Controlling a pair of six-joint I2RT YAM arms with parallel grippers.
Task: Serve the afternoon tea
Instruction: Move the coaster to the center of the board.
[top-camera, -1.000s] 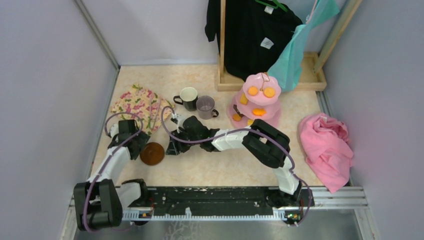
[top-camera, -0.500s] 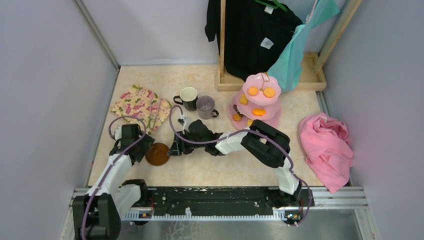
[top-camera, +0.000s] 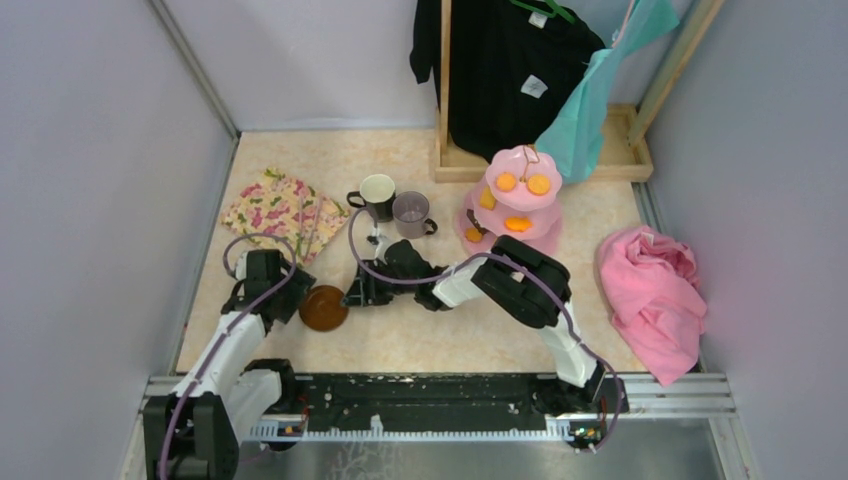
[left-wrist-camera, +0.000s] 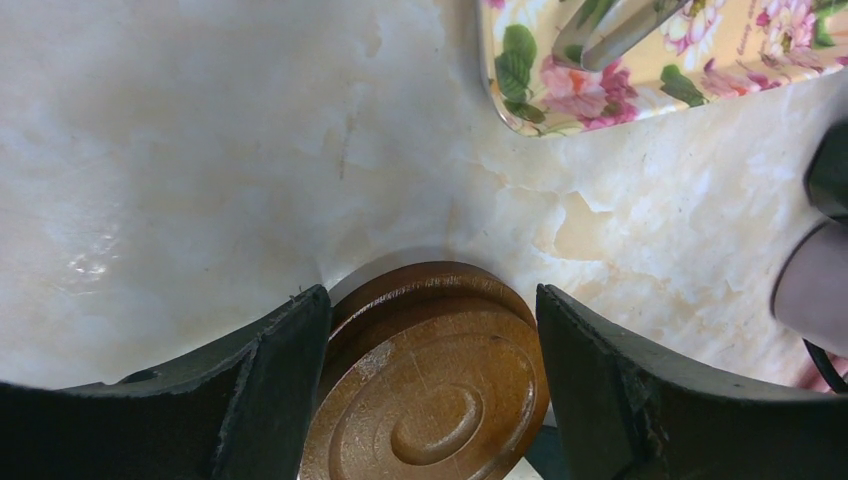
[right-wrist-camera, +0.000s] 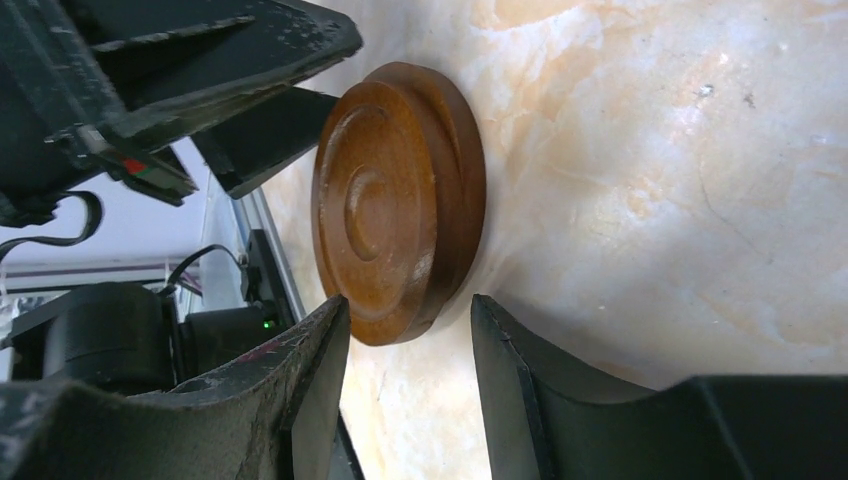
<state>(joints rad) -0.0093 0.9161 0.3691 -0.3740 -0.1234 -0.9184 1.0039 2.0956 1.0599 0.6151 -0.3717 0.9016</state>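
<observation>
A round brown coaster (top-camera: 323, 307) lies on the table, left of centre. It looks like two discs stacked, the upper one (left-wrist-camera: 440, 390) slightly tilted. My left gripper (top-camera: 298, 302) is shut on its sides, a finger (left-wrist-camera: 275, 370) pressing each edge. My right gripper (top-camera: 353, 297) faces it from the right, open, its fingertips (right-wrist-camera: 330, 330) at the coaster's rim (right-wrist-camera: 400, 200). The black mug (top-camera: 376, 196) and smoky translucent mug (top-camera: 411, 214) stand behind. The pink three-tier stand (top-camera: 541, 221) holds orange snacks (top-camera: 518, 224).
The flower-patterned tray (top-camera: 280, 212) lies at the back left, its corner (left-wrist-camera: 560, 95) close to the coaster. A pink cloth (top-camera: 652, 295) is heaped at the right. A wooden clothes rack (top-camera: 620, 160) with hanging garments stands at the back.
The left gripper and the coaster have shifted right, toward the right gripper. The right gripper has drawn back a little and its jaws have widened slightly.
</observation>
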